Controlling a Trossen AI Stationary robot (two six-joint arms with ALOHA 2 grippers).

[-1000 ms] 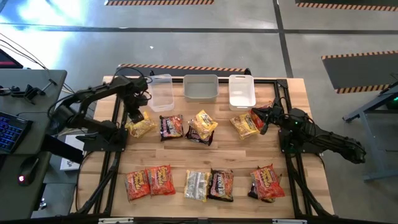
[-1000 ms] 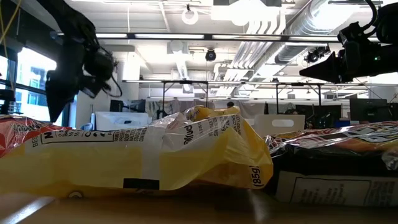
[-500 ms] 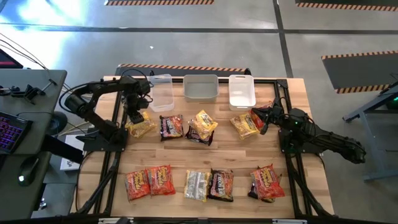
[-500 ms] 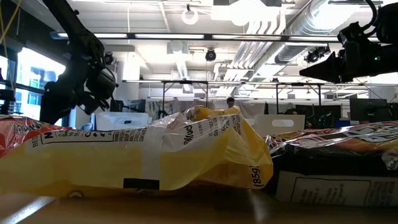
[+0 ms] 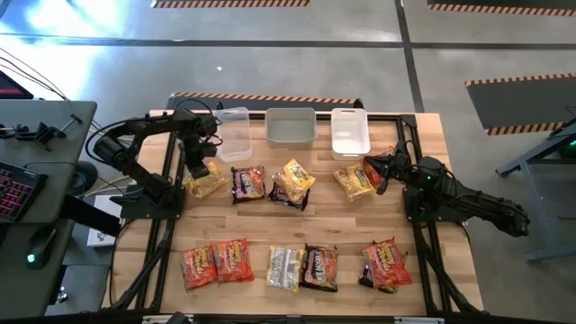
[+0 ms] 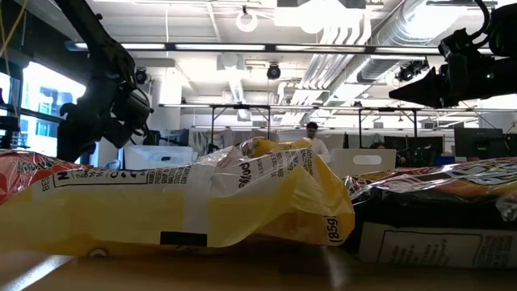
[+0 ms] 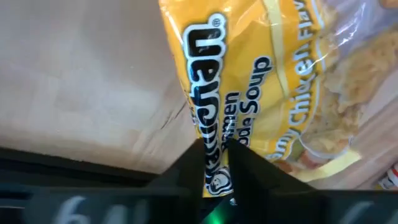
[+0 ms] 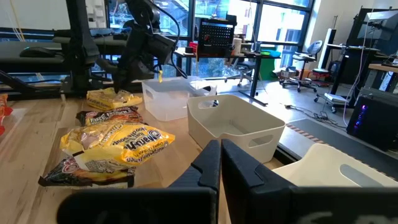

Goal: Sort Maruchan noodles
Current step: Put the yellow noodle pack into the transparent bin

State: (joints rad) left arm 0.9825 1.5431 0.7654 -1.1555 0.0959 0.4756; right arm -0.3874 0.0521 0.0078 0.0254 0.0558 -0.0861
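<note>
Packets lie in two rows across our table, below three tubs at its far edge. Our left gripper is down on the yellow packet at the left end of the far row, fingers pinched on a fold of its wrapper. Our right gripper waits raised above the red packet at that row's right end, fingers pressed together on nothing.
</note>
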